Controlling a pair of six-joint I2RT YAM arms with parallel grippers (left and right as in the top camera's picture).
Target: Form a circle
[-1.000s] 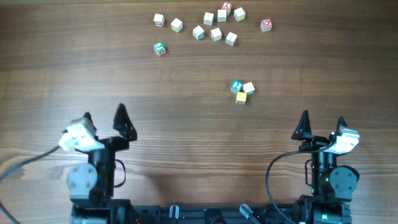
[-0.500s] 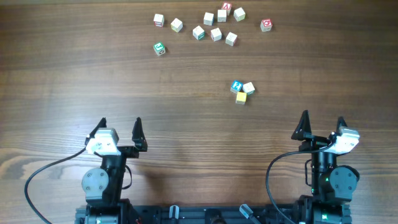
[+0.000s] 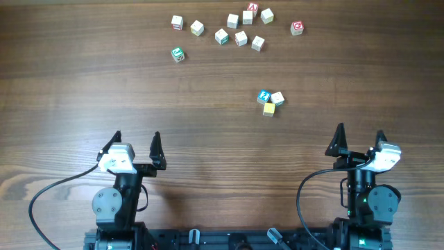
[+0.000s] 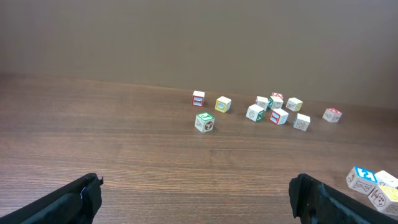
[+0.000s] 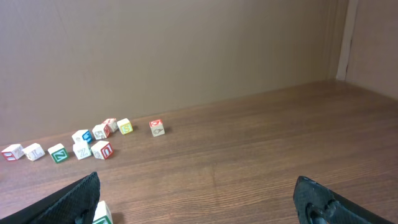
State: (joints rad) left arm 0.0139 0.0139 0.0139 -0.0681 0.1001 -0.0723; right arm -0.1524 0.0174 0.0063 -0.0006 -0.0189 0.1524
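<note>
While our left gripper [image 3: 136, 139] and right gripper [image 3: 359, 135] stand wide and empty at the near edge, we've barely a start: blue-faced cube [image 3: 263, 96], cream cube [image 3: 277, 98] and yellow cube [image 3: 269, 108] huddle touching mid-table, nearer our right; the other cubes [image 3: 241, 38] lie scattered far off, no circle yet.

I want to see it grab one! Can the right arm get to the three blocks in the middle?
Probably yes. The right gripper is open, and only bare table lies between it and the three blocks.
</note>
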